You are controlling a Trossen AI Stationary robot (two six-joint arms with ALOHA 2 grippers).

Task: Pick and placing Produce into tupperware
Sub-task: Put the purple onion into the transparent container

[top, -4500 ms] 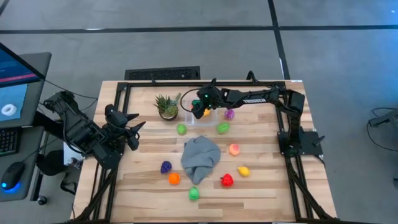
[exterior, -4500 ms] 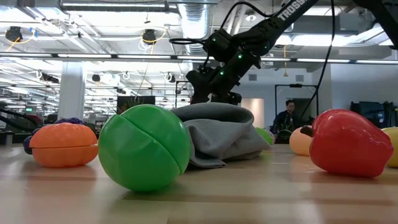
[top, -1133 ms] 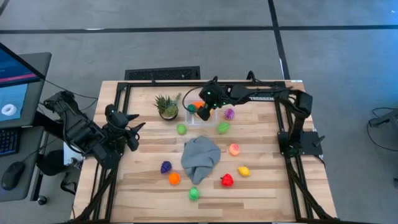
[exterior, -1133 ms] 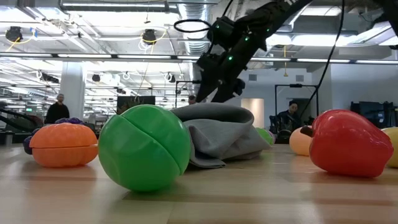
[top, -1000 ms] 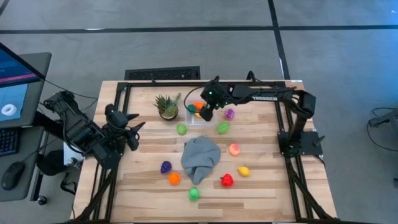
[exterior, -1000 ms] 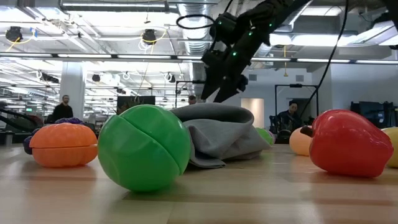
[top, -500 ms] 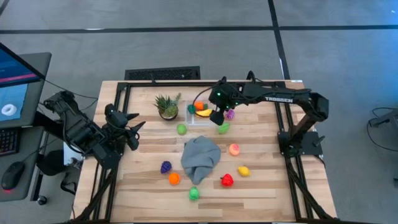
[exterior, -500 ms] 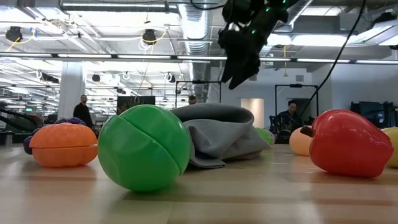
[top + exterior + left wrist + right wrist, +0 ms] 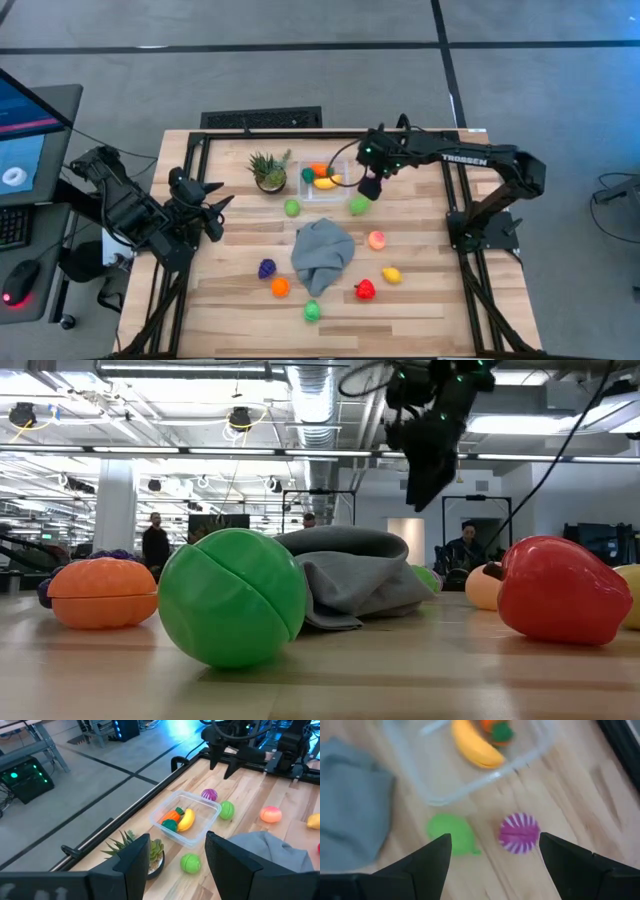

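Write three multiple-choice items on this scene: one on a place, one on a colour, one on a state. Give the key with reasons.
1. Where is the banana?
A. in the tupperware
B. on the grey cloth
C. beside the plant

2. What colour is the striped piece below the right gripper?
A. blue
B. purple and white
C. black

3. How is the right gripper?
A. shut on the banana
B. open, holding nothing
C. shut on the cloth

Key:
1 A: the banana lies inside the clear walls with an orange piece.
2 B: the right wrist view shows purple and white stripes.
3 B: its fingers stand apart with only table and produce between them.
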